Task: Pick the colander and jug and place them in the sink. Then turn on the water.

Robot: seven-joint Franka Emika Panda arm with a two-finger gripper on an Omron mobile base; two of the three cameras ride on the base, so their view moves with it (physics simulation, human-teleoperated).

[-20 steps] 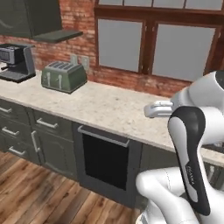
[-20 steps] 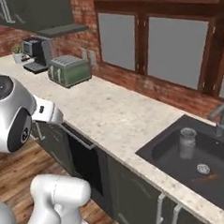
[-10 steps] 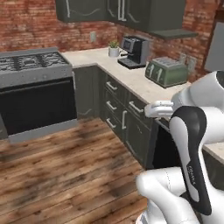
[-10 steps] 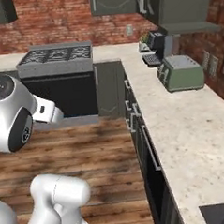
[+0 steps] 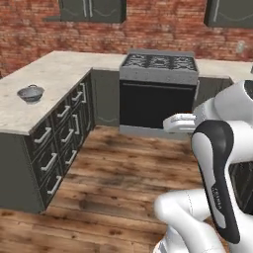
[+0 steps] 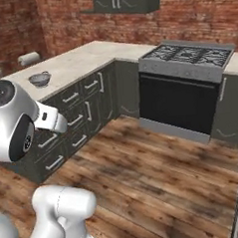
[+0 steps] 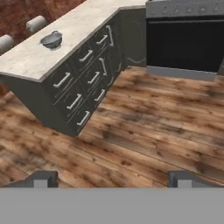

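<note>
Base turned away from sink and toaster since earlier frame. Gripper (image 7: 109,180) spread wide, empty, above wood floor (image 7: 144,131). Colander (image 7: 51,40) on counter (image 7: 35,57) far ahead, left of gripper; stove (image 5: 159,63) ahead right.

The colander (image 5: 30,93) is a small round metal bowl, silvery grey. It sits upright, open side up, on the pale speckled bench (image 5: 54,74). It is near the front edge of the bench, above the dark drawers. It has a rim, and small handles stick out at its sides. It stands alone, with nothing touching it. Seen from the other side, the colander (image 6: 40,78) looks dark inside.
</note>
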